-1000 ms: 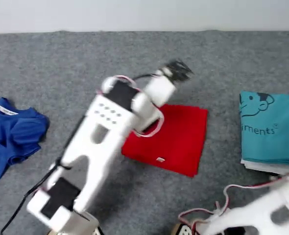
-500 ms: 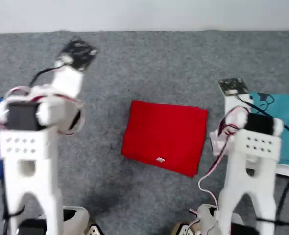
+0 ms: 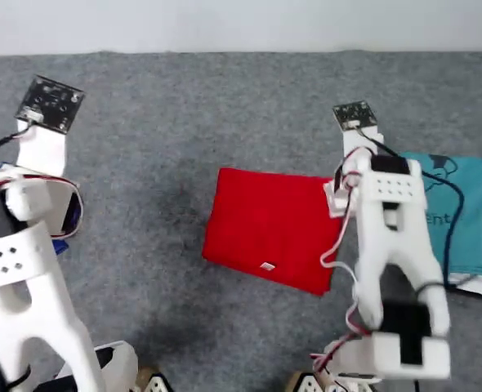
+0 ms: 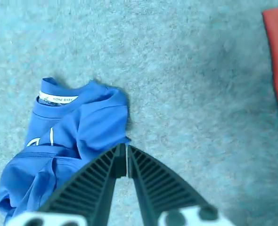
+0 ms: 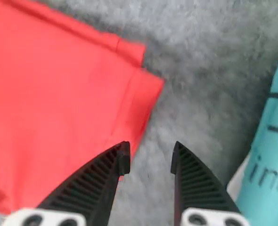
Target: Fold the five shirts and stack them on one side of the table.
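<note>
A folded red shirt (image 3: 274, 227) lies in the middle of the grey table. A folded teal shirt (image 3: 470, 212) rests on a stack at the right edge. The crumpled blue shirt (image 4: 63, 141) lies at the left, mostly hidden behind the left arm in the high view. My left gripper (image 4: 127, 155) is shut and empty, hovering above the blue shirt's edge. My right gripper (image 5: 148, 157) is open over the red shirt's (image 5: 59, 103) right edge, one finger above the cloth, the other above bare table beside the teal shirt (image 5: 271, 155).
The grey carpet-like table (image 3: 225, 106) stretches to a pale wall at the back. Both white arms (image 3: 388, 245) rise from bases at the front edge. A white sheet (image 3: 478, 283) pokes out under the teal stack.
The left arm swung from over the red shirt out to the far left above the blue shirt. The right arm came up from the front right corner to the red shirt's right edge.
</note>
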`<act>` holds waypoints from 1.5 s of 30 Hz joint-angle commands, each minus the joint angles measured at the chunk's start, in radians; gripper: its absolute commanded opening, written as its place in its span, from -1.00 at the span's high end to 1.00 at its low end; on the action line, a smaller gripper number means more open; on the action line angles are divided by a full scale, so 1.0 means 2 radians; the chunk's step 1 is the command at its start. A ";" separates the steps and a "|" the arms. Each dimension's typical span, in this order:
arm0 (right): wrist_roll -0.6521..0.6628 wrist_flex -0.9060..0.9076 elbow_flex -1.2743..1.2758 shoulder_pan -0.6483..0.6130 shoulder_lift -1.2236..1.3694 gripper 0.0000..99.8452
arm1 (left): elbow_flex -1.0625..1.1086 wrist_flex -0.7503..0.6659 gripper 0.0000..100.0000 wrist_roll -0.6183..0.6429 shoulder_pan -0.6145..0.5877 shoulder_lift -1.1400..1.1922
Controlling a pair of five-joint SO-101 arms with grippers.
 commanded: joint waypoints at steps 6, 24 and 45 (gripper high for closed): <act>-0.023 0.048 -0.163 -0.041 0.134 0.68 | 0.048 -0.036 0.97 -0.008 -0.005 -0.018; 0.041 0.023 -0.296 -0.043 0.209 0.98 | 0.069 -0.051 0.97 -0.011 -0.005 -0.015; -0.014 0.240 -0.464 -0.067 0.263 0.62 | 0.069 -0.051 0.97 -0.011 -0.005 -0.015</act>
